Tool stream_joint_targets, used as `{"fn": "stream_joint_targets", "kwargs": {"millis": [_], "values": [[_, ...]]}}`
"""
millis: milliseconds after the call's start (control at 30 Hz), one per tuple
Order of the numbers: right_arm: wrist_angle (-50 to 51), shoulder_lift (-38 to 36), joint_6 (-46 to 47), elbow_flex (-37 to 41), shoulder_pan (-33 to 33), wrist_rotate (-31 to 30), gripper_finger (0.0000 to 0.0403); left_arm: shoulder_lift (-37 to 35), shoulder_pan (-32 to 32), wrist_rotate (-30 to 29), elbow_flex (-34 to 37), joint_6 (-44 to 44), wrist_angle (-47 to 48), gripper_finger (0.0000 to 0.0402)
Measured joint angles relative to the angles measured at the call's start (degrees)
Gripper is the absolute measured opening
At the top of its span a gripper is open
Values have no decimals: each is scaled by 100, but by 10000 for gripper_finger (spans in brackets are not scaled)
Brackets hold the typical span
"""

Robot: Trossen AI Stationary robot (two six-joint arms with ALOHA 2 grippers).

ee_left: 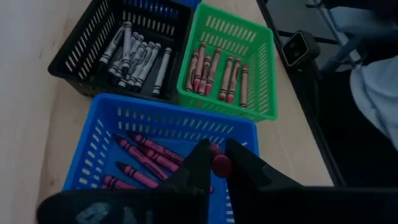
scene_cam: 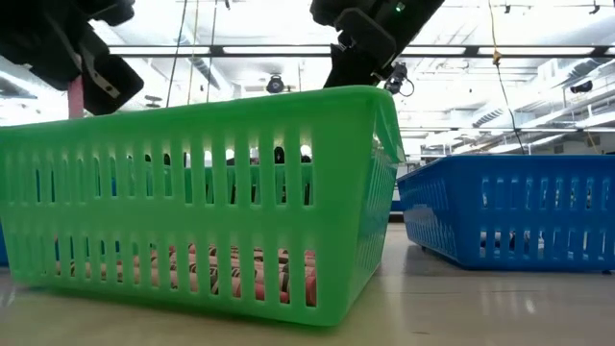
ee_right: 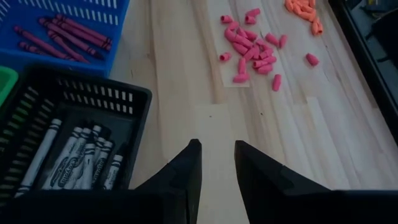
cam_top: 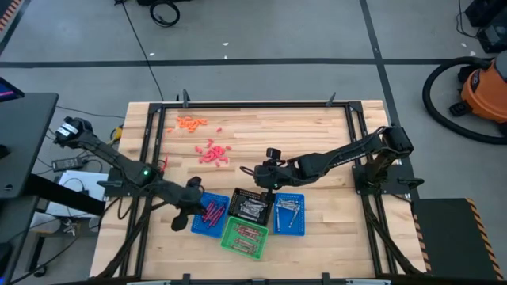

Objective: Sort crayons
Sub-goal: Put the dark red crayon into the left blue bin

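Landmark: black basket (cam_top: 251, 207) at front of table (cam_top: 333, 158).

Left of it: left gripper (ee_left: 214, 163) over blue basket (ee_left: 99, 149), fingers clamped on red crayon (ee_left: 221, 165). Maroon crayons (ee_left: 146, 155) lie inside that basket.

In black basket: grey crayons (ee_left: 134, 53).

Just in front of it: green basket (ee_left: 261, 74) with reddish crayons (ee_left: 214, 68).

Beyond black basket's far rim: right gripper (ee_right: 217, 158), fingers apart, holding nothing, above bare wood.

Farther back: pink bits (cam_top: 212, 152) and orange bits (cam_top: 190, 122) loose on table.

Right of black basket: second blue basket (cam_top: 288, 214).

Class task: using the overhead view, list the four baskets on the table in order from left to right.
Blue basket of maroon crayons → green basket → black basket → second blue basket.
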State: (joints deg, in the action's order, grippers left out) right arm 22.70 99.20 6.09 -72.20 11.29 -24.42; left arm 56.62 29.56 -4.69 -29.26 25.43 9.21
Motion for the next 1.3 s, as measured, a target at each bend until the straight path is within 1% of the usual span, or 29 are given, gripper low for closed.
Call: {"fn": "stream_joint_targets", "kwargs": {"millis": [100,233,300,467,667,800,933,1000,1200,1300], "values": [[0,0,-2,0,4,-1,103,0,150,-175,0,0,1,34],[-2,0,-4,0,2,-1,103,0,297,-140,0,-10,22,34],[-18,0,-15,0,2,1,103,0,298,4,0,280,100,34],[-59,0,-24,0,0,1,103,89,35,546,0,968,380,35],[-122,0,-57,0,0,1,103,532,-194,935,-17,1213,405,35],[-147,0,-97,0,-7,1,103,988,-335,1181,-447,1153,740,35],[-175,0,-136,0,-11,3,103,1488,-417,1211,-1050,950,1756,35],[-183,0,-137,0,-11,8,103,1700,-487,1231,-1298,882,2069,39],[-214,0,-197,0,-11,32,103,2202,-703,1551,-1787,353,2503,78],[-207,0,-199,0,-4,47,103,2357,-768,1816,-1840,235,2599,93]]}}
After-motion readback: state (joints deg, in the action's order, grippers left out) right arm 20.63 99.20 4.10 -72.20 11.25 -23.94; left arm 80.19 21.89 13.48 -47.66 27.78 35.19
